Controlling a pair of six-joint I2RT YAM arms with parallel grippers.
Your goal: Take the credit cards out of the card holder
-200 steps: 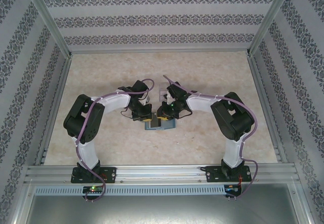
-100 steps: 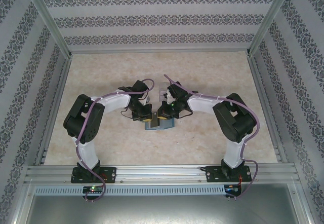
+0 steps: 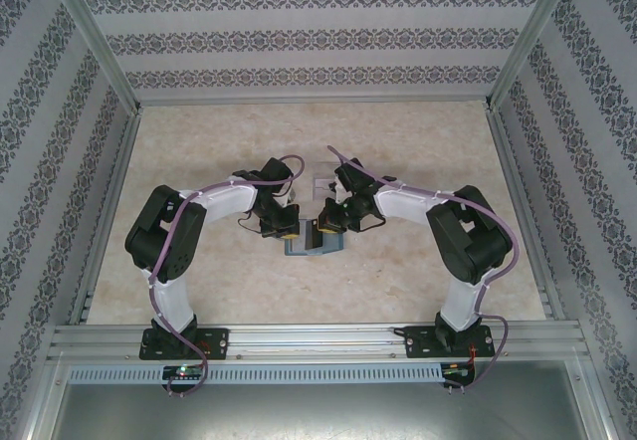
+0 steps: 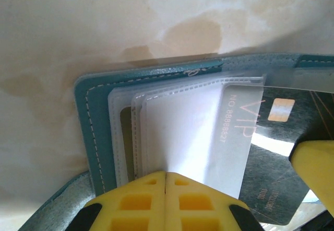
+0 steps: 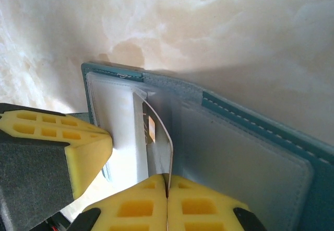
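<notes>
The teal card holder (image 3: 311, 248) lies open on the table between both arms. In the left wrist view its teal cover (image 4: 94, 121) holds clear sleeves, and a dark credit card (image 4: 271, 152) marked VIP with a gold chip sticks partly out of one. My left gripper (image 4: 166, 174) is shut, its yellow tips pressing down on the sleeves. My right gripper (image 5: 167, 181) is shut on the edge of the dark card (image 5: 163, 137), which stands bent and edge-on beside the holder's grey inner flap (image 5: 245, 152). Seen from above, the left gripper (image 3: 291, 231) and right gripper (image 3: 318, 233) are a little apart over the holder.
A small clear tray (image 3: 321, 175) sits just behind the grippers. The marble-patterned table (image 3: 418, 141) is walled by patterned panels and metal rails. My left gripper's finger (image 5: 57, 142) stands close beside the right one.
The right gripper has closed on the dark card and shifted slightly right, its elbow swinging outward. The left arm has stayed in place.
</notes>
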